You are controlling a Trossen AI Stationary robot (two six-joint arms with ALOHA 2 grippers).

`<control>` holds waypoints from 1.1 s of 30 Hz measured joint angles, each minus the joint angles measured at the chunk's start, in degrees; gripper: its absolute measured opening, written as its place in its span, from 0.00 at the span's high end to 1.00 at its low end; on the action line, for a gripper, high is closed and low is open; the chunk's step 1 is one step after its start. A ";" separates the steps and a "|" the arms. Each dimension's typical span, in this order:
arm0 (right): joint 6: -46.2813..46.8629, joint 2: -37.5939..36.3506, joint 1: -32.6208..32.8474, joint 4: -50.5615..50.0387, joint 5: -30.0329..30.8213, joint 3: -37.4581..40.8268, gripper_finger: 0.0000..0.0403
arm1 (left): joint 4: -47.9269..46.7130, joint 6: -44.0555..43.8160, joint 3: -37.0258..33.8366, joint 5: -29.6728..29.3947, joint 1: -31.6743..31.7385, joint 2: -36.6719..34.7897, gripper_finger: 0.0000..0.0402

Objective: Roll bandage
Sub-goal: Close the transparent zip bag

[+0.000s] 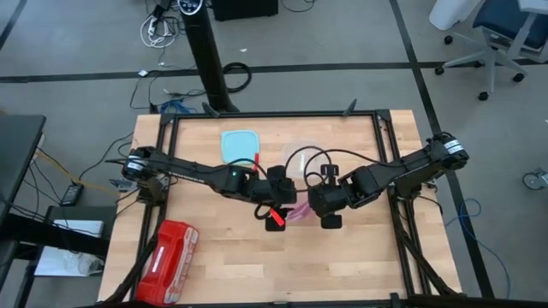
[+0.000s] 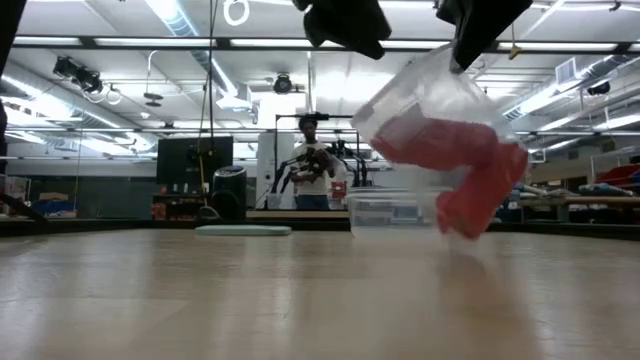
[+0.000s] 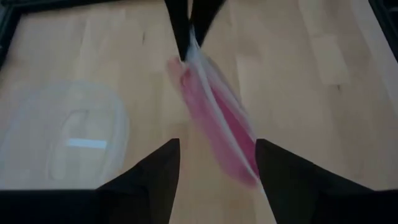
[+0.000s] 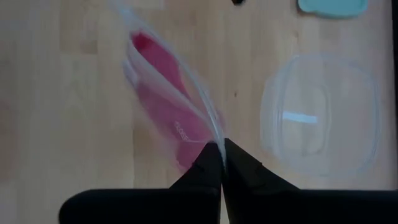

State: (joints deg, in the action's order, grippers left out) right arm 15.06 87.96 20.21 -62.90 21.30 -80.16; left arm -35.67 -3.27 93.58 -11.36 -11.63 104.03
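Both arms reach from the side edges of the bench (image 1: 360,265) toward its middle, each bent at the elbow, and their wrists almost meet there.

The right tool (image 4: 221,149) has its two fingers pressed together on the upper edge of a clear plastic bag (image 2: 430,130). The bag hangs from this grip, above the wood and tilted, with one corner lower than the other. Inside the bag lies the bandage (image 2: 470,170), a dusky pink-red soft mass that fills the lower part of the bag. In the right wrist view the bandage (image 4: 165,93) shows through the plastic as a long pink shape.

The left tool (image 3: 217,168) stands with its fingers partly apart and holds nothing. It points at the hanging bag, which is between the two dark fingers in the left wrist view but apart from them.

A clear plastic container (image 1: 301,158) stands near the middle of the bench, just behind the two wrists. Its teal lid (image 1: 240,145) lies beside it on the left. A glossy red plastic case (image 1: 168,261) lies at the near left corner. In the room behind the bench a person (image 2: 312,165) is standing.
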 joint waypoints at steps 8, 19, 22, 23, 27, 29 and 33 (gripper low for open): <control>6.68 0.00 0.37 -3.35 0.63 0.00 1.00 | -8.50 -8.47 -1.87 -3.79 -3.55 -0.29 0.47; 7.33 -0.48 1.81 -2.43 1.53 0.00 1.00 | -4.43 -16.48 -9.60 -16.66 -7.87 -0.27 0.47; 7.47 -0.48 1.81 -1.61 1.53 0.00 1.00 | -1.09 -16.41 -10.70 -16.45 -8.00 -0.31 0.47; 7.47 -0.48 1.81 -1.16 1.55 0.00 1.00 | -0.53 -16.35 -11.16 -16.29 -8.01 -0.31 0.47; 7.47 -0.48 1.81 -0.62 1.87 0.00 1.00 | 0.77 -16.45 -12.84 -14.29 -7.94 -0.31 0.47; 7.45 -0.48 1.81 -0.57 2.10 0.00 1.00 | 1.20 -16.78 -13.67 -13.75 -8.03 -0.31 0.47; 7.42 -0.48 1.77 0.07 2.54 0.00 1.00 | 3.89 -16.91 -14.14 -13.49 -8.40 -0.27 0.47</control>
State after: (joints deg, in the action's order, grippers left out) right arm 22.48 87.48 21.98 -62.83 23.83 -80.16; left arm -31.77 -20.18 79.44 -24.86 -20.04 103.77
